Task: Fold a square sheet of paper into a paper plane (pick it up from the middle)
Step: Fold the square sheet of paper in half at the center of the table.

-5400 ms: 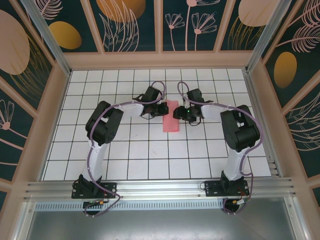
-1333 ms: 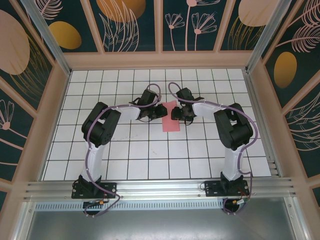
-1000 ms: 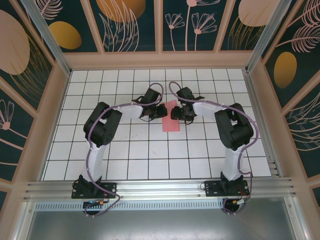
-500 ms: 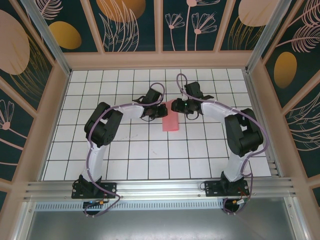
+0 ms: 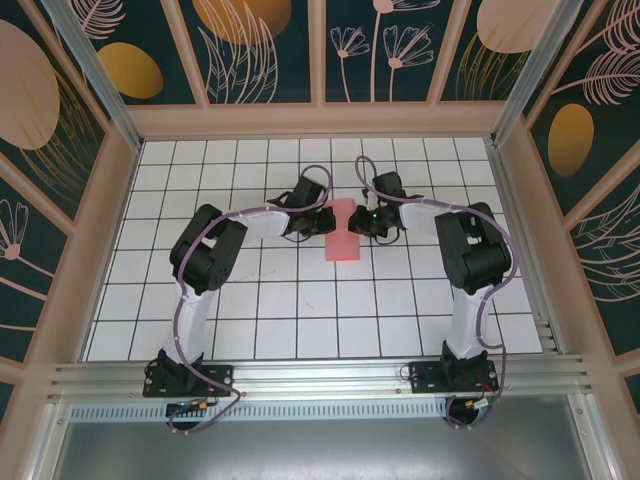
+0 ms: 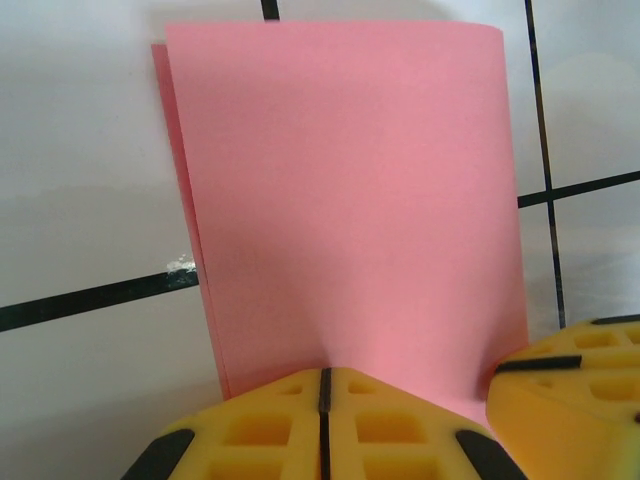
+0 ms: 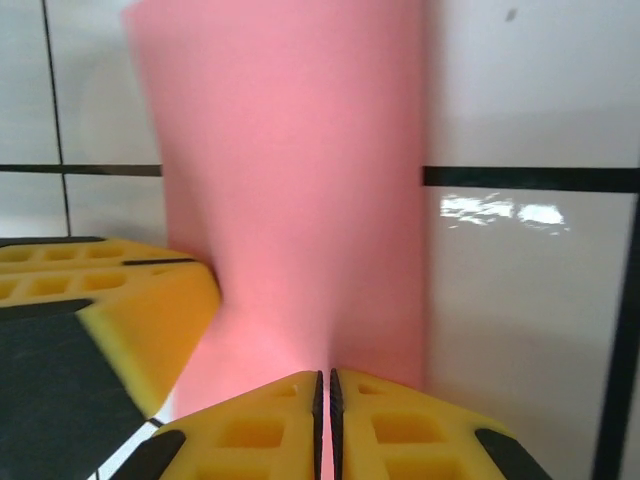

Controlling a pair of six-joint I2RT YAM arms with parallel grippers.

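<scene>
Closing, the right fingers (image 7: pixel 400 425) pinch the pink sheet (image 7: pixel 300 200).

High rear overview, wrist close-ups sharing paper (image 6: pixel 340 200)

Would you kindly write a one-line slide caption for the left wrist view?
Left gripper pinching the middle of the folded pink sheet of paper on the white grid table.

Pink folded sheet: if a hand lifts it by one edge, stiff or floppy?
Likely floppy: the paper looks thin and puckers where the left hand meets it. Probably light and apt to slide on the glossy tiles. Two layers show at its edge, so they may splay when lifted.
</scene>
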